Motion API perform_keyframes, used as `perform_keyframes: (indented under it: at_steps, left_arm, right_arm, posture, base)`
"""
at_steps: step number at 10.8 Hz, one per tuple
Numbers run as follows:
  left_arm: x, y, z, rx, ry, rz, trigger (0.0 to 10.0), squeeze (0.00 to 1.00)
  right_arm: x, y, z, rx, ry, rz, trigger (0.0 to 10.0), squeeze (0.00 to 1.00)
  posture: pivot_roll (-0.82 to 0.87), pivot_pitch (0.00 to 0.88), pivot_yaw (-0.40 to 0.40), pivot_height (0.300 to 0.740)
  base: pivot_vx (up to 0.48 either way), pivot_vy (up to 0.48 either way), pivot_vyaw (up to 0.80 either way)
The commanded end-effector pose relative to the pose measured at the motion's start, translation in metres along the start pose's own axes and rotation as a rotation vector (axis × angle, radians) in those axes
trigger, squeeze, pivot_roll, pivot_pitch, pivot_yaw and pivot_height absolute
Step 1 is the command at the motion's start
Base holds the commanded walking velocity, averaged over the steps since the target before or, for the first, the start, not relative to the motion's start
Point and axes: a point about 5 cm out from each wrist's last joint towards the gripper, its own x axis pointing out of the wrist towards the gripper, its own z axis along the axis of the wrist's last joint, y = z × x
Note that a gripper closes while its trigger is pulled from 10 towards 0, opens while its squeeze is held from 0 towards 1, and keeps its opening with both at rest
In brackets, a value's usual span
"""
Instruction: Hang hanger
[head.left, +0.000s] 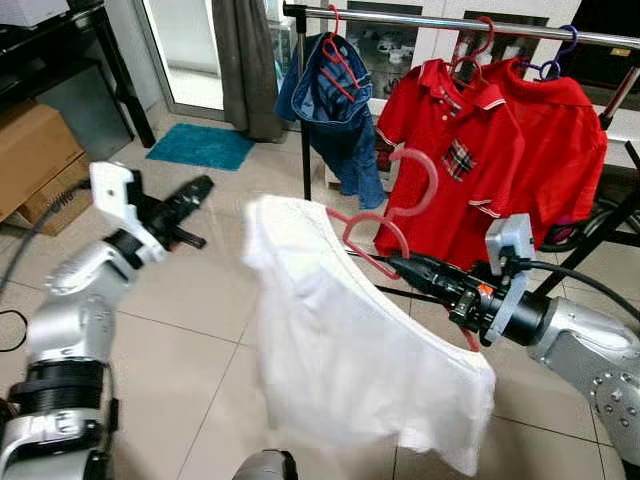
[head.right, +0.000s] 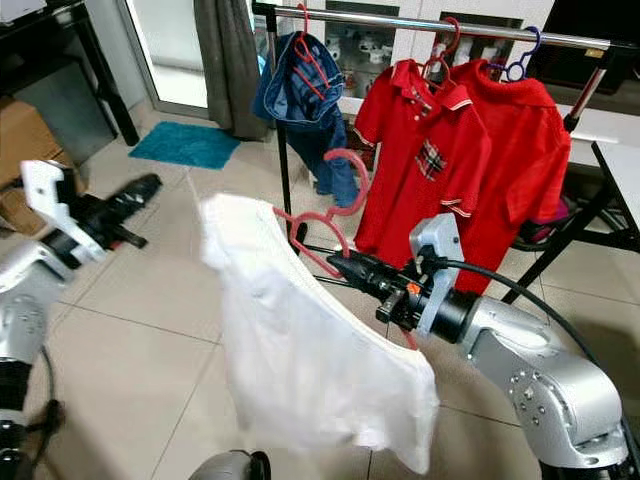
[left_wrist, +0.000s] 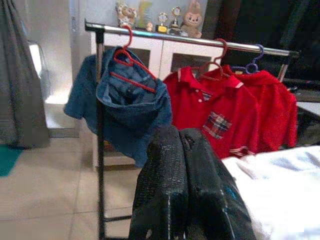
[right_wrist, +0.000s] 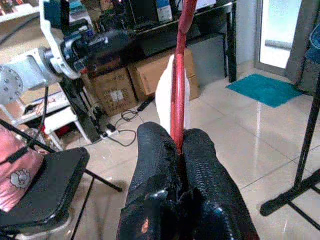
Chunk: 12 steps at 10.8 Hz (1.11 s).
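1. The right gripper (head.left: 400, 264) reaches forward and to the left from the silver right arm, its two black fingers (right_wrist: 192, 165) clamped on the pink hanger (head.left: 385, 225)
2. That hanger carries a white shirt (head.left: 350, 350) that drapes down in mid-air below the clothes rail (head.left: 470, 22), in front of the red polo shirts (head.left: 480, 150)
3. The hanger's hook points up, well below the rail and not on it
4. The left gripper (head.left: 195, 190) is raised with the elbow bent, pointing toward the rack, its jaws pressed together on nothing
5. A denim shirt (head.left: 335, 110) hangs on a red hanger at the rail's left end
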Motion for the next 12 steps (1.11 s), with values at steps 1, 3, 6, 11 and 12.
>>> perform_keyframes:
  at_steps: [1,3,6,11,12]
  left_arm:
    - [0.001,0.004,0.011,0.102,-0.015,0.02,0.0,0.0]
    - [0.003,0.014,0.023,0.11,-0.095,0.128,0.0,0.0]
    - [0.003,0.032,0.011,0.124,-0.002,0.298,0.0,0.0]
    - [0.007,-0.043,-0.026,0.192,0.144,0.119,10.0,0.0]
    - [0.008,-0.056,-0.03,0.208,0.154,0.109,10.0,0.0]
  right_arm:
    - [0.001,-0.001,0.003,-0.029,0.016,-0.009,10.0,0.0]
    - [0.001,0.0,0.0,-0.026,0.025,-0.004,10.0,0.0]
    - [0.0,0.005,0.006,-0.021,-0.024,0.034,10.0,0.0]
    - [0.002,-0.023,-0.016,0.02,-0.087,-0.479,10.0,0.0]
    - [0.002,-0.029,-0.029,0.077,-0.076,-0.605,10.0,0.0]
  posture:
    - [0.02,0.037,0.062,0.74]
    - [0.02,0.035,0.066,0.74]
    - [0.02,0.03,0.074,0.74]
    - [0.03,0.028,0.074,0.74]
    - [0.02,0.021,0.076,0.74]
  base:
    - [0.0,0.0,0.0]
    - [0.0,0.0,0.0]
    - [0.0,0.0,0.0]
    - [0.0,0.0,0.0]
    - [0.0,0.0,0.0]
